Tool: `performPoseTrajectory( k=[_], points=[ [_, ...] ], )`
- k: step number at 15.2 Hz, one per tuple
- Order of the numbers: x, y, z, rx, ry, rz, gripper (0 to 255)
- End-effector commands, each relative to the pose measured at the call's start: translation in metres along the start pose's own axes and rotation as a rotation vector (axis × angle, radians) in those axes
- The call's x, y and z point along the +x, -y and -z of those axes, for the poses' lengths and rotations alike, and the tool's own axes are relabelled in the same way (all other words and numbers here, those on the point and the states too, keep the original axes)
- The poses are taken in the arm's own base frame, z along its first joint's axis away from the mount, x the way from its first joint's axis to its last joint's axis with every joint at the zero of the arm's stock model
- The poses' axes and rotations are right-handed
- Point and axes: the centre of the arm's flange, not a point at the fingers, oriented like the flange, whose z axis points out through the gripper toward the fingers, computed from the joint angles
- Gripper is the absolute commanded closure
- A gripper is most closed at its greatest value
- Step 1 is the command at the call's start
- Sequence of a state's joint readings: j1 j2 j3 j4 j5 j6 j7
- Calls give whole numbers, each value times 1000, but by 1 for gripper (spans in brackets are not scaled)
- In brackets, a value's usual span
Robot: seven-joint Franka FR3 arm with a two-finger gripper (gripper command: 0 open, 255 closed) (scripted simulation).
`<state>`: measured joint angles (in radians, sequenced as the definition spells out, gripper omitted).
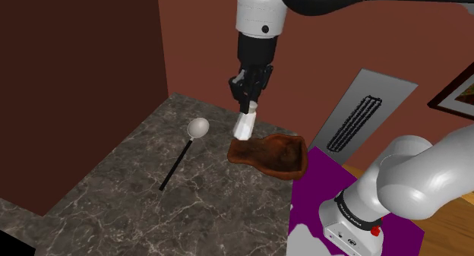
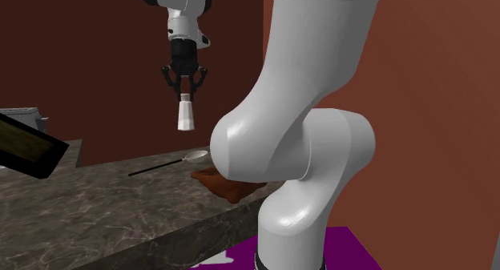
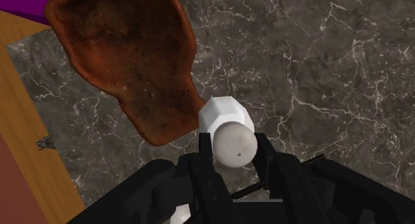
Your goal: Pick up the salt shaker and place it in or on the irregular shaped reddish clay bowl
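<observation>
Salt shaker in transit above a dark veined counter (image 1: pixel 114 194). The white salt shaker (image 1: pixel 244 125) is gripped near its cap by the 2 black fingers of the gripper (image 1: pixel 248 106), which are closed against it on either side, as the wrist view confirms. In the second exterior view the shaker (image 2: pixel 186 114) is seen hanging upright from the gripper (image 2: pixel 186 96), well clear of the counter top (image 2: pixel 96 204).

The reddish, irregular bowl (image 1: pixel 273 154) is set near the counter's far corner on the stand's side, close to the edge that borders the purple surface (image 1: pixel 319 178). 1 long-handled spoon (image 1: pixel 182 152) is laid apart from it, toward the middle of the counter.

In the wrist view the shaker (image 3: pixel 226 123) is placed just beside the narrow end of the bowl (image 3: pixel 126 50), not over its hollow.

The pick-up is judged complete. The carry is judged partly done. What is left is a short shift over the bowl, a descent, and the release.
</observation>
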<state>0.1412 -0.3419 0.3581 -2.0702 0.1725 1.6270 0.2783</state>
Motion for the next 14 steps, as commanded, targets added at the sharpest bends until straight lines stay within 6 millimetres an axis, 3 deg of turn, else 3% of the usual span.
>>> performPoseTrajectory(
  k=[1,10,14],
  points=[
    [-15,-22,5,1,0,1,255],
    [-77,-116,33,1,0,1,255],
    [-74,-116,12,1,0,1,255]
  ],
)
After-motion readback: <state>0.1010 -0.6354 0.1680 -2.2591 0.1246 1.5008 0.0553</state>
